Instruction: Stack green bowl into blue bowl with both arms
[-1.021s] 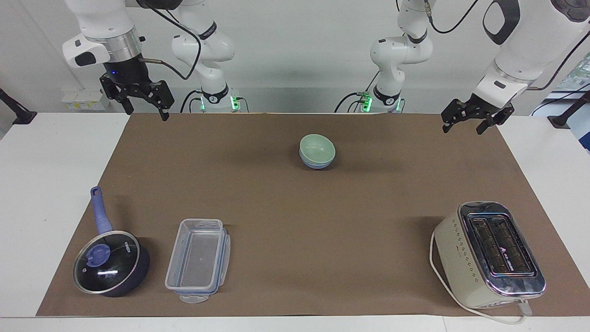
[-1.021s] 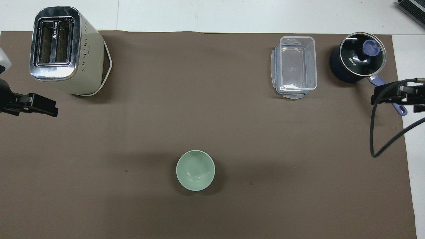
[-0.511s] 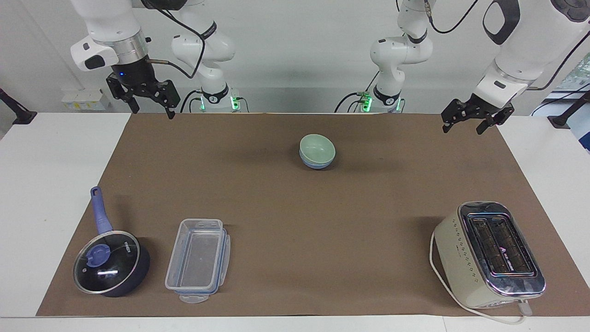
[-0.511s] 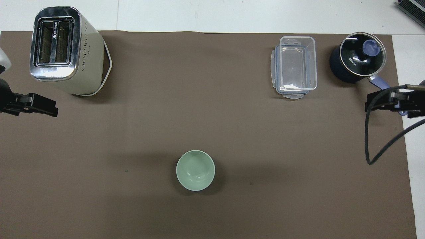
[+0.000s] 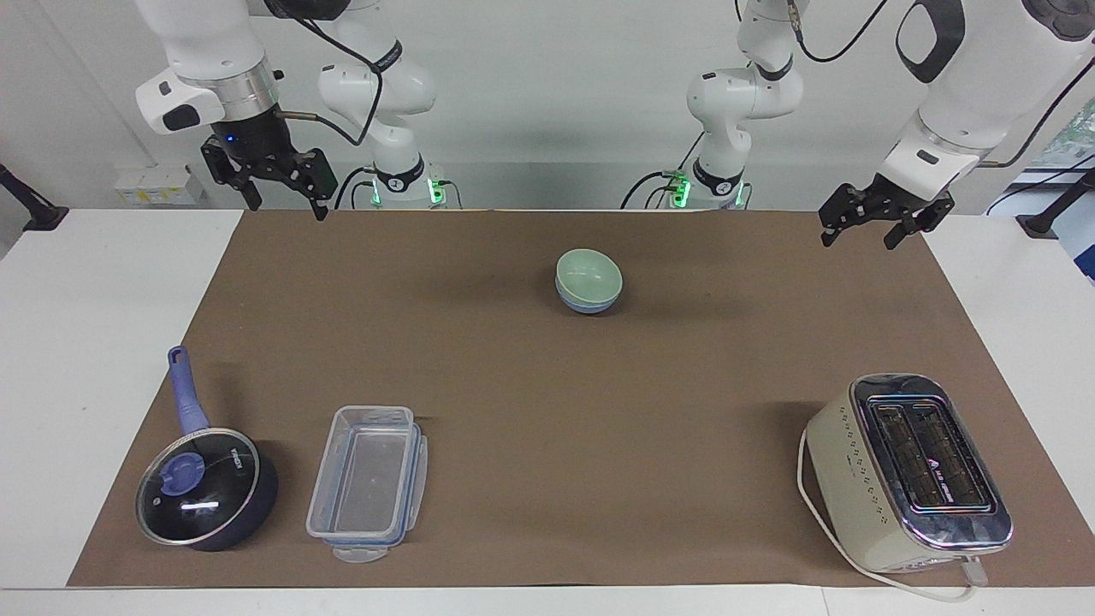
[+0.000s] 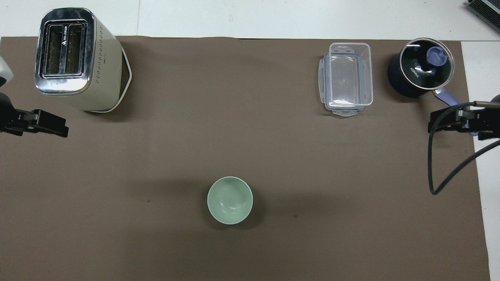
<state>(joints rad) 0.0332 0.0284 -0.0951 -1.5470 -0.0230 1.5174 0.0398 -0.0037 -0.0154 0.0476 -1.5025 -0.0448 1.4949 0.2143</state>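
The green bowl [image 5: 588, 272] sits nested inside the blue bowl [image 5: 588, 303] on the brown mat, midway between the two arms' ends and close to the robots. From overhead only the green bowl [image 6: 230, 200] shows, and it covers the blue one. My left gripper [image 5: 858, 238] hangs open and empty in the air over the mat's edge at the left arm's end [image 6: 47, 124]. My right gripper [image 5: 288, 205] is also open and empty, raised over the mat's corner at the right arm's end [image 6: 449, 121]. Both are well apart from the bowls.
A cream toaster [image 5: 908, 472] with a white cord stands far from the robots at the left arm's end. A clear lidless food container [image 5: 369, 481] and a dark lidded saucepan [image 5: 205, 488] with a blue handle lie far from the robots at the right arm's end.
My right gripper has drifted a little toward the middle of the table. The left arm and the stacked bowls have not moved.
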